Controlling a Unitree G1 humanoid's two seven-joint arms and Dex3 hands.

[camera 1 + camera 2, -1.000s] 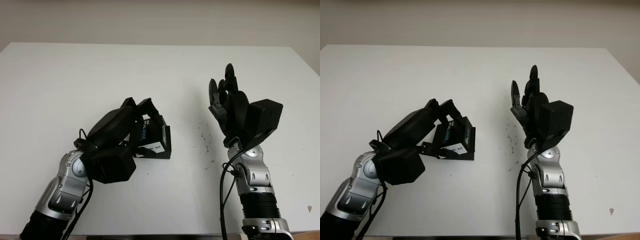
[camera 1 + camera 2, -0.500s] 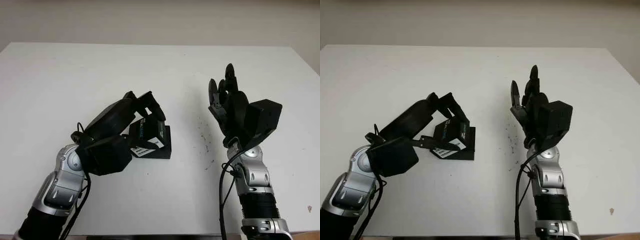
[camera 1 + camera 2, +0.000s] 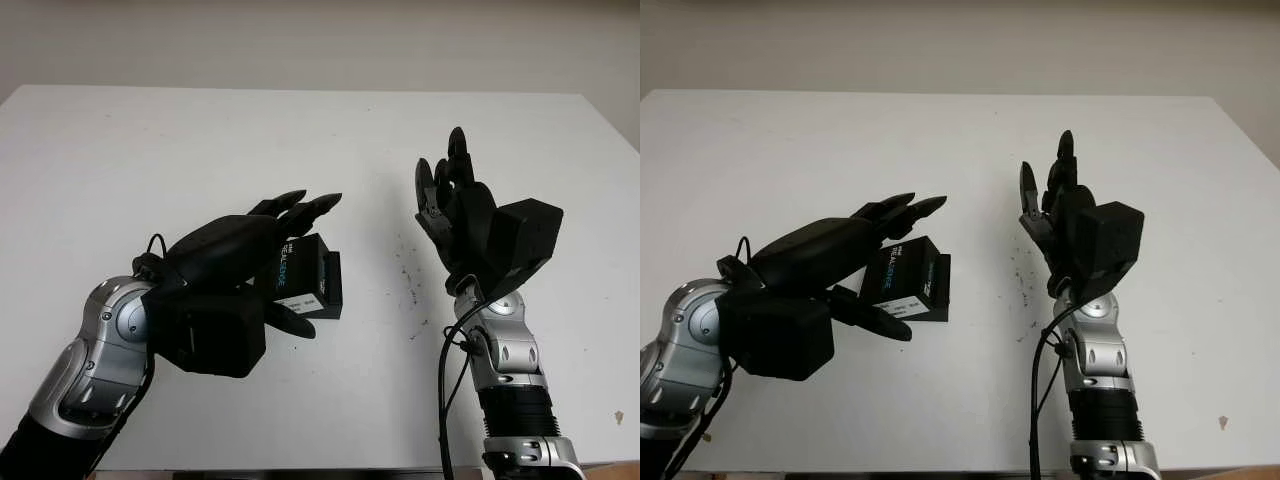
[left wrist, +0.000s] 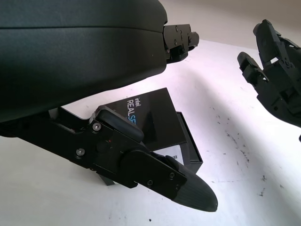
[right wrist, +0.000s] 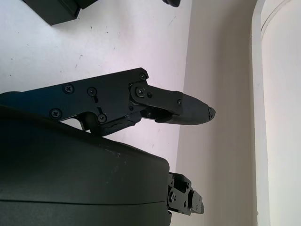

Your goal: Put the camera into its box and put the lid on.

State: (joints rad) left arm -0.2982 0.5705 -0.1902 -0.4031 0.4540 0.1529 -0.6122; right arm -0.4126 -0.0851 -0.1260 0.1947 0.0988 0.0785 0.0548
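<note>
The black camera box (image 3: 334, 286) stands on the white table (image 3: 150, 150), left of centre. Its black lid (image 3: 300, 268), printed "intel REALSENSE", lies on top, and the box's right edge shows beside it. The left wrist view gives the lid (image 4: 151, 115) and the box wall (image 4: 189, 147) close up. My left hand (image 3: 318, 264) is open around the box, with its fingers (image 3: 305, 208) stretched above the lid and the thumb (image 4: 164, 175) in front, not gripping. To the right of the box my right hand (image 3: 448, 185) is raised upright and open. The camera itself is hidden.
Small dark specks (image 3: 408, 280) mark the table between the box and the right arm. The table's far edge (image 3: 300, 90) meets a pale wall. A corner of the box (image 5: 51, 9) shows in the right wrist view.
My left hand's fingers were curled over the lid; they have straightened and lifted off it, and the lid now lies flatter on the box. The right arm has not moved.
</note>
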